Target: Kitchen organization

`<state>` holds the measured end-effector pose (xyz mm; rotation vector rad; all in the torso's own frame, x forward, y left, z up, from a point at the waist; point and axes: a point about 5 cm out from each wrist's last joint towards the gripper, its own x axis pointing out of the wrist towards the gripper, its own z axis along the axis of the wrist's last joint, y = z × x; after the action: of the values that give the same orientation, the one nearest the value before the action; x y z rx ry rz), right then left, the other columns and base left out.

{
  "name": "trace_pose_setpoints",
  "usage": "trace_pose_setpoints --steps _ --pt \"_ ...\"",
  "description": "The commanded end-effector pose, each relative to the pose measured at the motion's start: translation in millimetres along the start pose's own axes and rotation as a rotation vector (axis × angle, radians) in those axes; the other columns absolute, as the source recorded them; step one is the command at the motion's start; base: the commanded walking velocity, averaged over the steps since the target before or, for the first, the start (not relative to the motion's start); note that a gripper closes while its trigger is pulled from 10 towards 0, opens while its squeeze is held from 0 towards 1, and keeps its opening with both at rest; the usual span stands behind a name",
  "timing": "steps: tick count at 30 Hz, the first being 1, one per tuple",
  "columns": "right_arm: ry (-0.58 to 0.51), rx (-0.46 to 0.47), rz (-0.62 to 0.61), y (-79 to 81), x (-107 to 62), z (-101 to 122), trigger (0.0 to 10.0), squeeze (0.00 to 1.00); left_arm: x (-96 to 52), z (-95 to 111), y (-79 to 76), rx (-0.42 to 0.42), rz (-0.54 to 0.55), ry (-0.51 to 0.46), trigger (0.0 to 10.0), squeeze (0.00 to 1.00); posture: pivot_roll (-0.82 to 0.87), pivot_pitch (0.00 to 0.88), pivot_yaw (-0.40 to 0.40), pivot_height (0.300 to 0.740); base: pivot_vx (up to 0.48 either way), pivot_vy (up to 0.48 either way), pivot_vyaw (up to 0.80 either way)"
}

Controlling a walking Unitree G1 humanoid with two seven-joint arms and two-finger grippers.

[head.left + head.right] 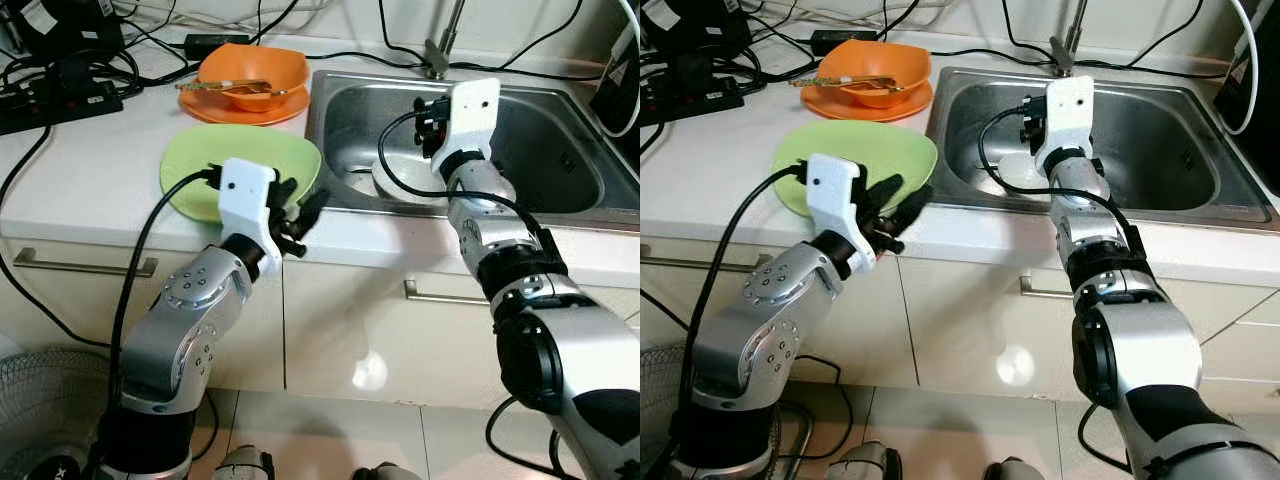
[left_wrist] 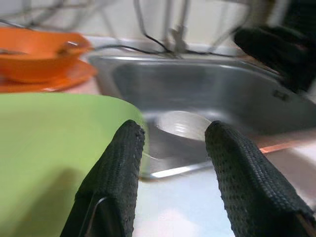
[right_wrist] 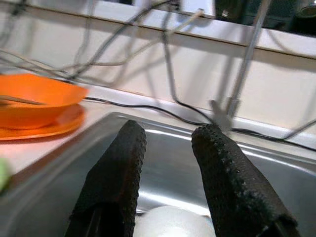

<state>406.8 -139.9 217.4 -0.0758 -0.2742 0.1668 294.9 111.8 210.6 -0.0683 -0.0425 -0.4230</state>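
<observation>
While the left gripper (image 1: 300, 222) hovers with parted, empty fingers at the green plate's (image 1: 240, 165) near edge on the bench (image 1: 90, 180), the right gripper (image 3: 168, 197) hangs open over a white dish (image 2: 183, 124) in the sink (image 1: 560, 150), likely needing to lower and grasp

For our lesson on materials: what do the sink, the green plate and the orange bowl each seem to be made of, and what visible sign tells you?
Sink: stainless steel, brushed grey with mirror-like glints.
Green plate: probably plastic, flat even colour, matte.
Orange bowl: likely plastic too, uniform colour with a soft sheen.
</observation>
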Motion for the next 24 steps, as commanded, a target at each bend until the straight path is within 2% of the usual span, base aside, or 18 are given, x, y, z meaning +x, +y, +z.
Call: trace_pose_setpoints --steps 1,5,8,13,14,16,20,24 --pt "-0.021 0.039 0.018 -0.9 -4.7 -3 10.0 0.00 1.3 4 6.7 0.009 0.042 -0.021 10.0 0.00 0.10 0.095 -0.050 0.718 0.000 0.000 0.00" --pt "-0.046 0.148 0.043 -3.3 -18.8 -13 10.0 0.00 -0.8 7 19.2 0.016 0.107 -0.041 10.0 0.00 0.09 0.099 -0.048 0.718 0.000 0.000 0.00" --pt "-0.037 0.236 0.012 -10.3 -33.1 -25 10.0 0.00 -2.3 8 26.9 0.034 0.142 -0.051 10.0 0.00 0.07 0.103 -0.042 0.718 0.000 0.000 0.00" --pt "0.000 0.257 -0.001 -10.8 -47.6 -40 10.0 0.00 -3.9 9 36.9 0.037 0.189 -0.064 10.0 0.00 0.07 0.103 -0.037 0.718 0.000 0.000 0.00" --pt "0.025 0.288 0.007 -5.4 -53.9 -47 10.0 0.00 -5.7 11 43.4 0.039 0.214 -0.070 10.0 0.00 0.07 0.104 -0.037 0.718 0.000 0.000 0.00" --pt "0.033 0.297 0.015 -2.8 -56.2 -49 10.0 0.00 -6.4 12 45.7 0.039 0.223 -0.072 10.0 0.00 0.07 0.104 -0.037 0.718 0.000 0.000 0.00" --pt "0.069 0.336 0.041 13.3 -65.6 -56 10.0 0.00 -11.5 14 58.5 0.038 0.280 -0.085 10.0 0.00 0.08 0.101 -0.033 0.718 0.000 0.000 0.00" --pt "0.075 0.337 0.093 34.5 -65.5 -54 10.0 0.00 -16.0 16 70.2 0.041 0.328 -0.086 10.0 0.00 0.08 0.095 -0.033 0.718 0.000 0.000 0.00"
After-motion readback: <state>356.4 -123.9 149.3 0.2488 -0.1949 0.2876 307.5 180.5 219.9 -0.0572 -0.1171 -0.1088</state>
